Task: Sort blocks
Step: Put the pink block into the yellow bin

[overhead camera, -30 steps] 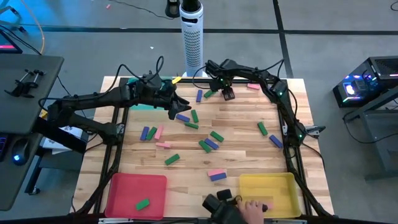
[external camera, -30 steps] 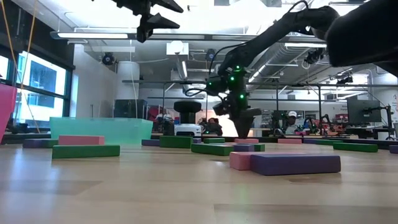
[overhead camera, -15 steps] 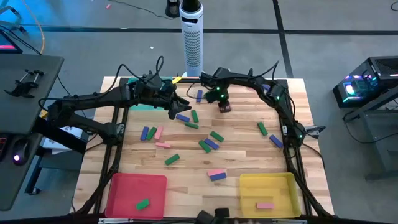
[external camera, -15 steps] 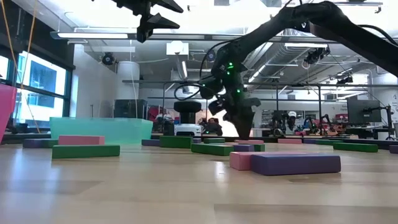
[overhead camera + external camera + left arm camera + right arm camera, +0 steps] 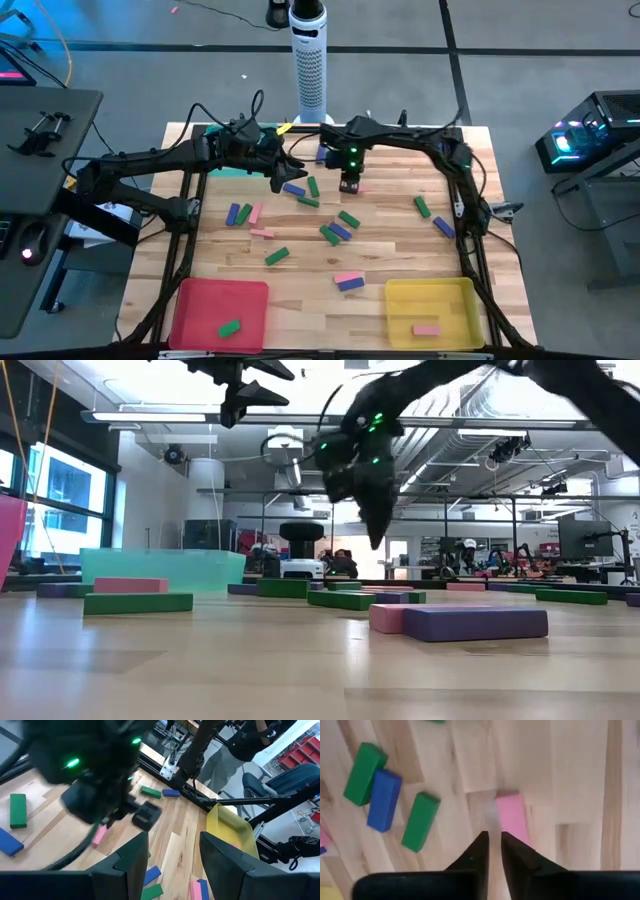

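Right end effector (image 5: 349, 186): over the worktop (image 5: 400, 240) toward 12 o'clock in the high view, fingers drawn nearly together with only a thin slit between them in the right wrist view (image 5: 491, 851), holding nothing
Pink block under it (image 5: 511, 818): flat on the wood just beside the fingertips; only the right wrist view shows it whole, the high view has it mostly hidden by the arm
Left end effector (image 5: 281, 178): over the worktop at about 10 o'clock, next to a blue block (image 5: 294, 188); its fingers stand apart in the left wrist view (image 5: 167, 851), nothing between them
Blocks on the worktop: blue, green and pink ones scattered around the centre, among them a green and blue pair (image 5: 336, 232) and a pink and blue pair (image 5: 349, 281) toward 6 o'clock
Red tray (image 5: 200, 300): at 7 o'clock, 1 green block (image 5: 230, 327) in it
Yellow tray (image 5: 440, 298): at 5 o'clock, 1 pink block (image 5: 426, 330) in it
Teal tray (image 5: 160, 568): plain in the low view, barely seen under the left arm from above
Low view only: right arm raised off the wood, blocks lying flat, a pink and purple-blue pair (image 5: 460, 621) nearest the camera
Left wrist view only: a person standing beyond the worktop's edge
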Robot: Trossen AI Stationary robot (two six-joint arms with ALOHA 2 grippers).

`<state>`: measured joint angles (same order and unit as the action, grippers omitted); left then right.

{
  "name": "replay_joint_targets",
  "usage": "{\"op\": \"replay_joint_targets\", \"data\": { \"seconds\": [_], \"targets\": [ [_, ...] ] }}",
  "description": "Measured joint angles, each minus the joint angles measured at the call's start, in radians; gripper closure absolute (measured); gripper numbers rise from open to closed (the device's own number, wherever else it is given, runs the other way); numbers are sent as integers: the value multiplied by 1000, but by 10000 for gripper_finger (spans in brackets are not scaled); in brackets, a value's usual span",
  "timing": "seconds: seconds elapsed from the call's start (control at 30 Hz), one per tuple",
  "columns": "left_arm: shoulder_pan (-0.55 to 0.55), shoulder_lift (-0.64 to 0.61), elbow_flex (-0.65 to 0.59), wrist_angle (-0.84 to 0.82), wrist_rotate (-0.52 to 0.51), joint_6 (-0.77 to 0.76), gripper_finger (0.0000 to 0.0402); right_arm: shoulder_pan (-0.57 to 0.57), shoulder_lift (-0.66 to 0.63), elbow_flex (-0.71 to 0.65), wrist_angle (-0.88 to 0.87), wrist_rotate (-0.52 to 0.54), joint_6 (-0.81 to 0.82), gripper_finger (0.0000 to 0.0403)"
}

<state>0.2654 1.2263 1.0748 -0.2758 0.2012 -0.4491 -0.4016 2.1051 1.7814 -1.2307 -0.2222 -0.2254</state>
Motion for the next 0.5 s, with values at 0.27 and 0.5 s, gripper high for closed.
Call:
{"op": "replay_joint_targets", "data": {
  "seconds": [0.27,0.5],
  "targets": [
    [-24,0,0,-22,5,40,239,-2,-322,-513,508,32,138,383],
    [-31,0,0,-19,6,59,239,3,-360,-726,813,56,218,296]
  ]
}}
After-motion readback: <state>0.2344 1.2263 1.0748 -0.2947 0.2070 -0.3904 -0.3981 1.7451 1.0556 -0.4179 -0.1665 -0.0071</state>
